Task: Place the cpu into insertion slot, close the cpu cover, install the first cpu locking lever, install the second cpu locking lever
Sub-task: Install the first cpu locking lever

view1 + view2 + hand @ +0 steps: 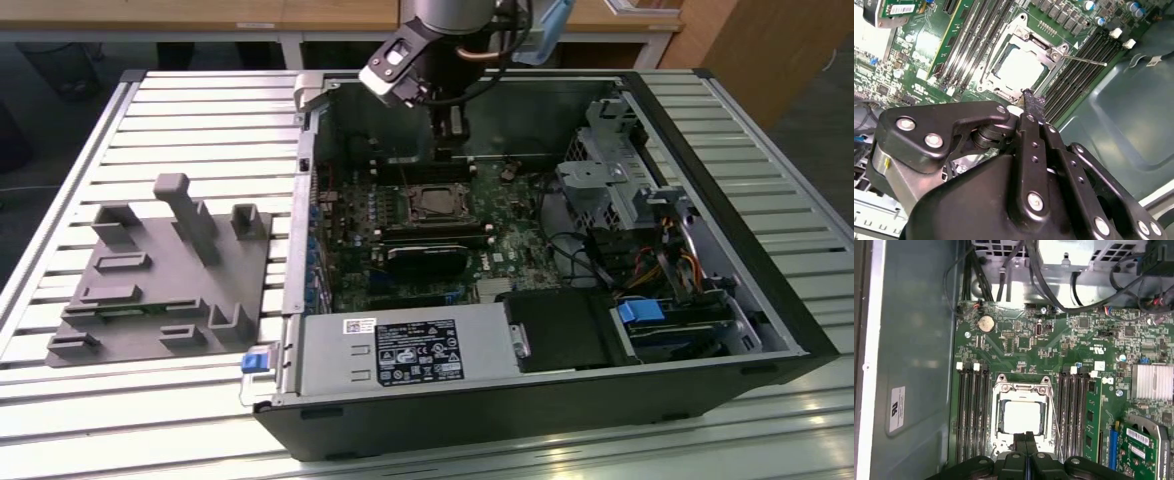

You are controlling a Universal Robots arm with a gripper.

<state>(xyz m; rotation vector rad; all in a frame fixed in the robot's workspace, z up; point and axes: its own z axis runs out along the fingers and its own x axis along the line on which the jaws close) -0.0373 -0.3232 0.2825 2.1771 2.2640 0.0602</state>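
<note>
Gripper (1026, 437): fingers pressed together, empty, tips at the slot's edge.
Insertion slot (1000, 420): holds cpu (1021, 417); cpu cover (1021, 390) lies flat around it.
Computer case (534, 410): open, on slatted metal table (200, 110).
Behind: wooden furniture (761, 40).

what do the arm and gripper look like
The arm is a grey tube with a pale blue joint cap and black cables. The gripper is black, with jointed link bars, silvery round screw heads and a rough-textured fingertip pad.
</note>
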